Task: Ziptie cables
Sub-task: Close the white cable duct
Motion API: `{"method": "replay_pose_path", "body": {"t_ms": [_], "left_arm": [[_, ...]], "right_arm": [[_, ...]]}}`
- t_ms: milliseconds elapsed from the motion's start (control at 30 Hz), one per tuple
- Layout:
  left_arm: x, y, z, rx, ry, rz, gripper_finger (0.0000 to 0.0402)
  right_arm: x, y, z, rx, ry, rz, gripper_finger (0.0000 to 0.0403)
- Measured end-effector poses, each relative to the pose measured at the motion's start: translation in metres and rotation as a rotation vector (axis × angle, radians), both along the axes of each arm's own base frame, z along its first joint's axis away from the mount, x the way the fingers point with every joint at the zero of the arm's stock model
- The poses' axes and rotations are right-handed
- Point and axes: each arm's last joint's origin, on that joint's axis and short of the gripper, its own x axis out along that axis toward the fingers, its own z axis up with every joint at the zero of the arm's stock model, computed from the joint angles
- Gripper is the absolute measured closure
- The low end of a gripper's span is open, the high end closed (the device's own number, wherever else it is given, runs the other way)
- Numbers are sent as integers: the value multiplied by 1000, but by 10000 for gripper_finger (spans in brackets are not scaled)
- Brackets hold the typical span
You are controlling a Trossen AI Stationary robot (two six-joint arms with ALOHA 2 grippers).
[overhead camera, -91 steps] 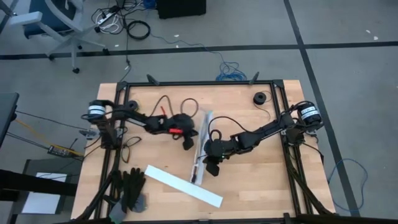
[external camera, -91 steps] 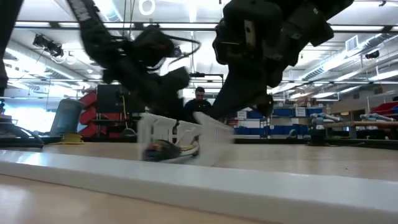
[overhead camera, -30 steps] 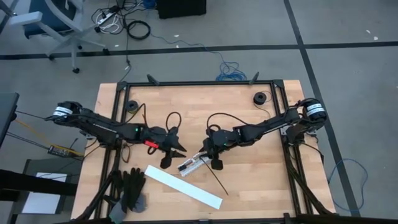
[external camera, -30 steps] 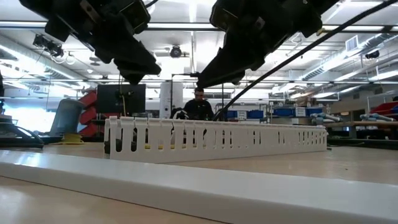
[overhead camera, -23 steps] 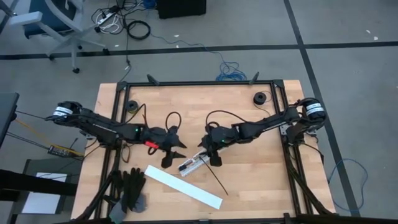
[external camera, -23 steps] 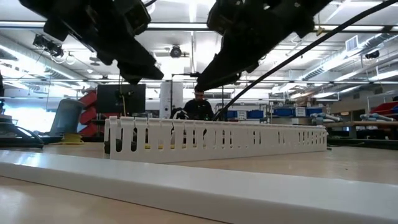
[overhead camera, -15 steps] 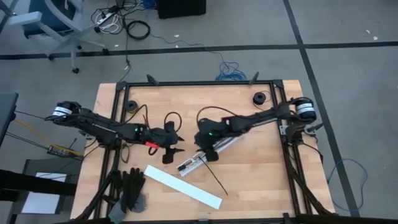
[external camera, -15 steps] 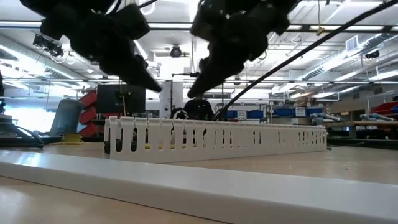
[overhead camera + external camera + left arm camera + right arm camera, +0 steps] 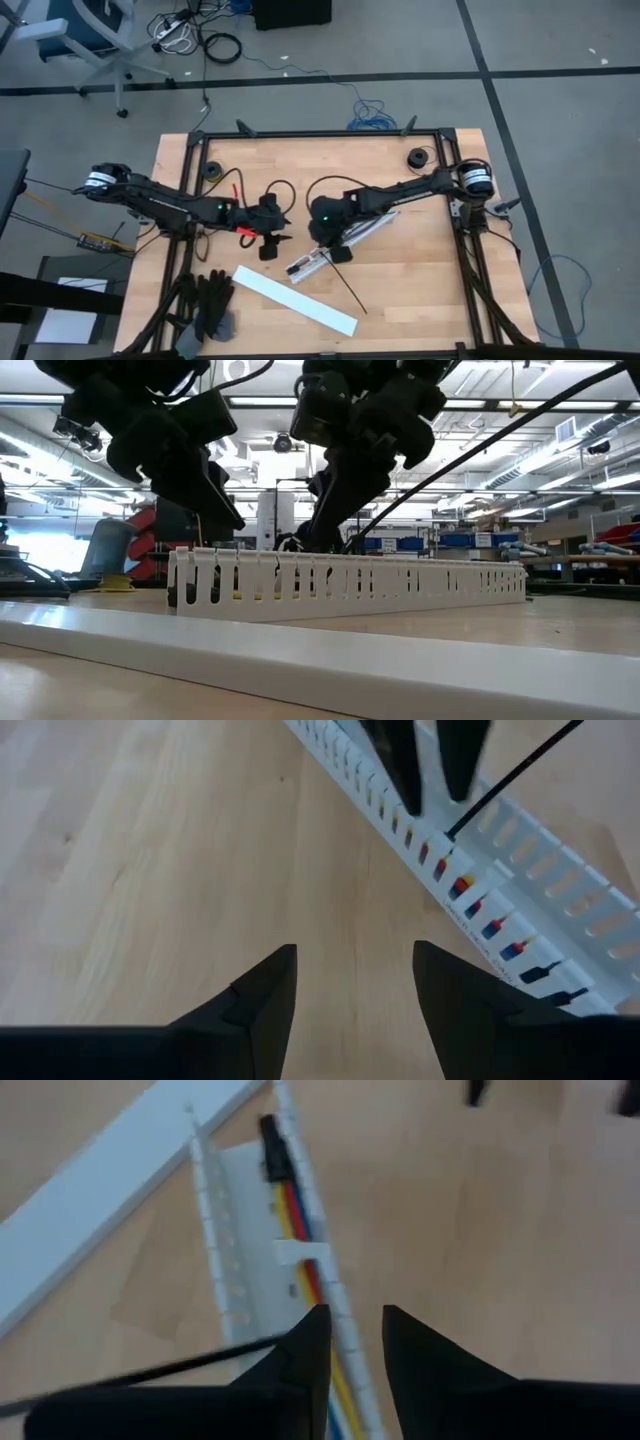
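Wooden table (image 9: 400, 285), cables (image 9: 296, 1230) lying inside the white slotted channel (image 9: 335, 246) mid-table, left gripper (image 9: 355, 982) fingers spread and empty beside it, right gripper (image 9: 347, 1342) above the channel, fingers slightly apart, holding nothing, flat white cover strip (image 9: 295, 299) nearby.

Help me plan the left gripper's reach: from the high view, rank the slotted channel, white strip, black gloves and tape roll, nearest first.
From the left gripper:
1. Slotted channel, toward the right arm.
2. White strip, near the front edge.
3. Black gloves, front left corner.
4. Tape roll, far right corner.
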Motion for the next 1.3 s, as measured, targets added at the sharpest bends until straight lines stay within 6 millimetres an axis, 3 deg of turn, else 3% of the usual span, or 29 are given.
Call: {"method": "replay_pose_path", "body": {"t_ms": [167,500,600,767,1033,1300], "left_arm": [[2,0,2,-13,-27,8,225],[3,-1,4,-31,-51,18,225],[3,-1,4,-38,-58,23,225],[4,-1,4,-40,-62,21,225],[5,-1,-1,-13,-29,-28,225],[8,0,-7,-23,-14,-11,225]], "right_arm": [[-3,6,-3,18,45,-5,326],[-3,4,-31,-73,160,-33,327],[-6,-2,-37,-107,218,-67,337],[-16,-18,-39,-139,326,-144,394],[-22,-43,-40,-121,394,-198,401],[-45,-50,-41,-141,473,-122,403]]}}
